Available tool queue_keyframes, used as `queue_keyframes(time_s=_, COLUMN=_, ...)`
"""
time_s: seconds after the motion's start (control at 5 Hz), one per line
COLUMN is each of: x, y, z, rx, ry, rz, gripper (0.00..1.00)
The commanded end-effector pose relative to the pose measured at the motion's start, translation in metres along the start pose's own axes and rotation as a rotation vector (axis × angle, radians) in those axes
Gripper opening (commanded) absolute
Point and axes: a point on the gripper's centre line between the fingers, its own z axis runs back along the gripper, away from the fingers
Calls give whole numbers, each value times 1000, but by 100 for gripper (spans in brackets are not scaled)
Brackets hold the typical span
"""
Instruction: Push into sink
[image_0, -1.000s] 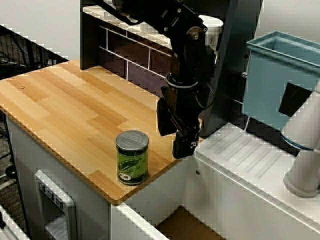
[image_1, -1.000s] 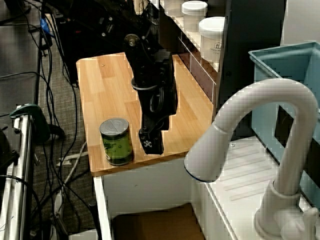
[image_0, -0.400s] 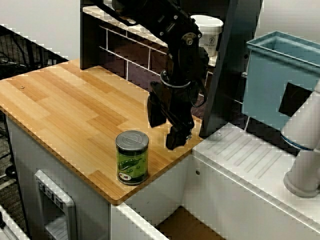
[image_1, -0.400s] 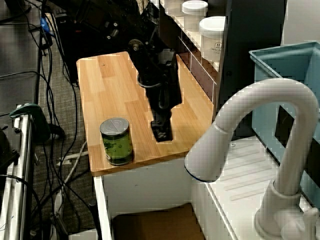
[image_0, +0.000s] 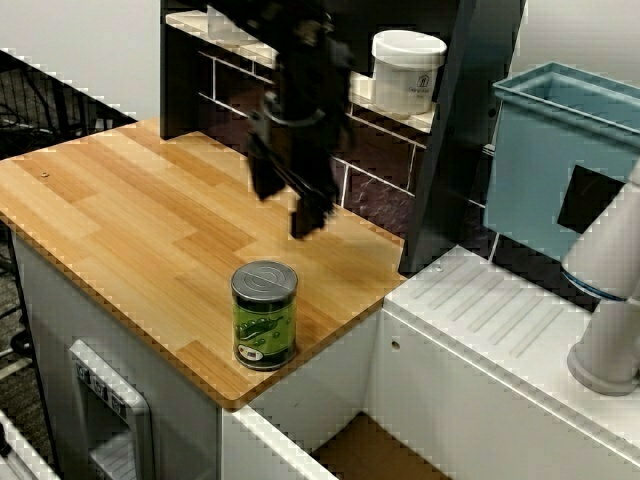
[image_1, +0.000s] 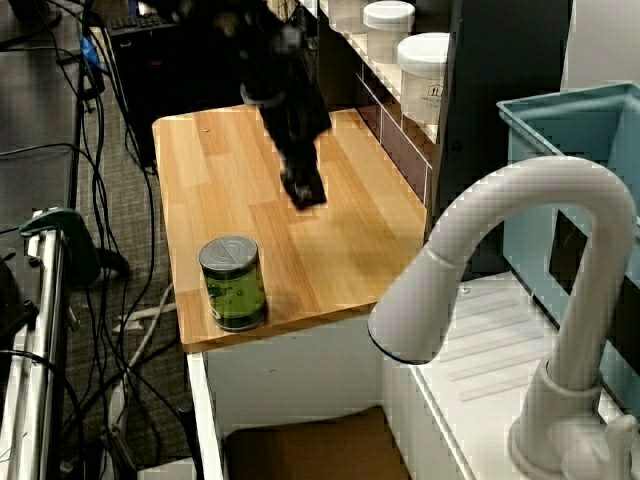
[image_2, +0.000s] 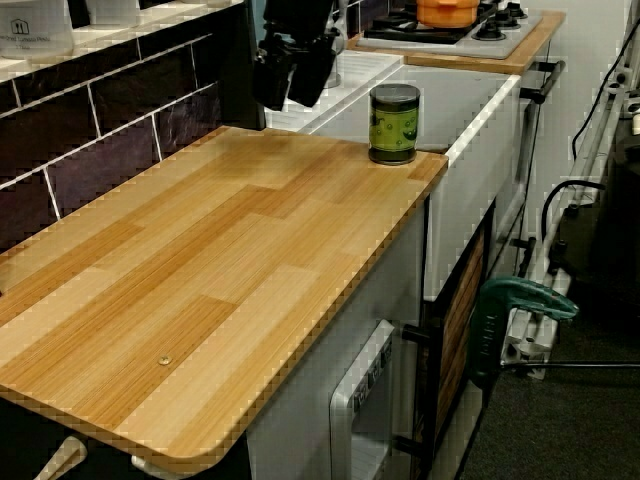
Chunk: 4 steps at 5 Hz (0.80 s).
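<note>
You've lifted the gripper (image_0: 308, 218) up and back toward the tiled wall (image_0: 372, 185), away from the counter edge by the sink (image_0: 375, 448).

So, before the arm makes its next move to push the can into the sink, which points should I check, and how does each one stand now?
1. Can upright on the counter, near the corner by the sink: ok.
2. Gripper touching the can: not ok; it hangs above the counter, apart from the can.
3. Gripper on the can's side away from the sink: cannot tell; the views do not settle it.
4. Counter between can and sink edge bare: ok.
5. Sink bottom free where visible: ok, but most of it is out of view.
6. Jaws open or shut: cannot tell, the gripper is blurred.
</note>
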Motion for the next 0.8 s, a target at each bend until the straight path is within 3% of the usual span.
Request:
queue_keyframes(time_s=0.0, x=-19, y=46, z=18, rx=-76, ry=-25, rz=-114, gripper=100)
queue_keyframes(time_s=0.2, x=-29, y=45, z=10, rx=-108, ry=34, rz=-228, gripper=100)
queue_keyframes(time_s=0.6, x=-59, y=50, z=7, rx=-109, ry=82, rz=-340, gripper=100)
